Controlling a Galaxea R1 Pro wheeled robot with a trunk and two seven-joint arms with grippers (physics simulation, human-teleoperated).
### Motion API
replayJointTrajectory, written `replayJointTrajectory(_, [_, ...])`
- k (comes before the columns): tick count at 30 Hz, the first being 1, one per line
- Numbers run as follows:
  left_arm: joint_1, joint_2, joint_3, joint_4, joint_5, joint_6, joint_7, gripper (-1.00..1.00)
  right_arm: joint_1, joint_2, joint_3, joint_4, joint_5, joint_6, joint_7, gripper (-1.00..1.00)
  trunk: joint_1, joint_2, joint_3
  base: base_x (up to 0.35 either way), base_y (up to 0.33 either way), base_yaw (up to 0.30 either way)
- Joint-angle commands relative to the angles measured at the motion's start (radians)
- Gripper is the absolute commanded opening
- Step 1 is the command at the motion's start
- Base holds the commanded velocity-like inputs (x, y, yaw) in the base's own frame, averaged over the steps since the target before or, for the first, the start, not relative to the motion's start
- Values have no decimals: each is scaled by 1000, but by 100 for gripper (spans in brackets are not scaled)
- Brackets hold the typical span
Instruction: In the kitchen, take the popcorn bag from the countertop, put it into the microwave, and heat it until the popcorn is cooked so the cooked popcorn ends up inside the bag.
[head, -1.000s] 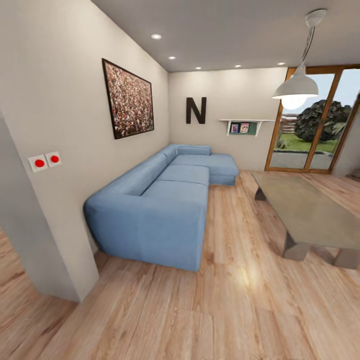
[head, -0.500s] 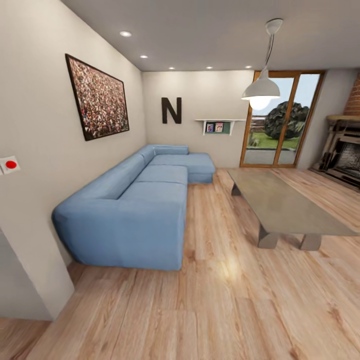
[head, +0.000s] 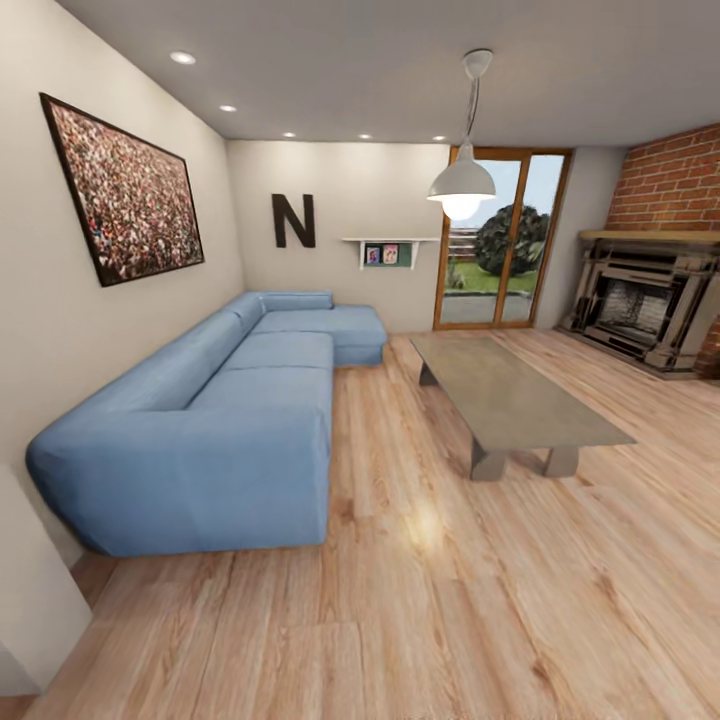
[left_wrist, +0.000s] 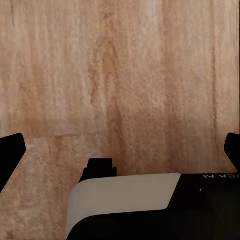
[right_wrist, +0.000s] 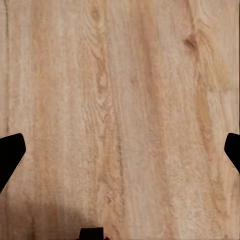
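While panning right past the blue sofa (head: 210, 420), now facing coffee table (head: 510, 400) and brick fireplace (head: 640, 300); still searching for kitchen. Both grippers spread wide, empty, over wood floor (right_wrist: 125, 110). Popcorn bag unseen.

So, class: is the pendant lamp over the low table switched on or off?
On. The pendant lamp has a bulb glowing bright white under its shade, above the far end of the grey low table.

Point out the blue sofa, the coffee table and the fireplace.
Blue sofa (head: 230, 430): head view, on the near seat cushion.
Coffee table (head: 510, 395): head view, on the bare grey top.
Fireplace (head: 640, 305): head view, on the dark firebox opening.
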Motion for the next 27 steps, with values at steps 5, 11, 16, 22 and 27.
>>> replayJointTrajectory(5, [-2,-4,1,0,0,-4,1,100,-15,2,-6,5,-1,-2,0,100,0,-1,-1,0,0,-300])
replayJointTrajectory(11, [0,-22,4,0,1,-4,2,100,-17,2,-7,8,0,-3,0,100,0,-1,-1,0,0,-300])
replayJointTrajectory(16, [0,-26,4,0,2,-4,3,100,-17,2,-7,8,0,-4,0,100,0,-1,-1,0,0,-300])
replayJointTrajectory(22, [-2,-23,9,1,2,-4,3,100,-17,2,-7,8,0,-5,0,100,0,-1,-1,0,0,-300])
replayJointTrajectory(27, [-3,-25,5,2,1,-4,1,100,-17,2,-7,8,0,-5,0,100,0,-1,-1,0,0,-300])
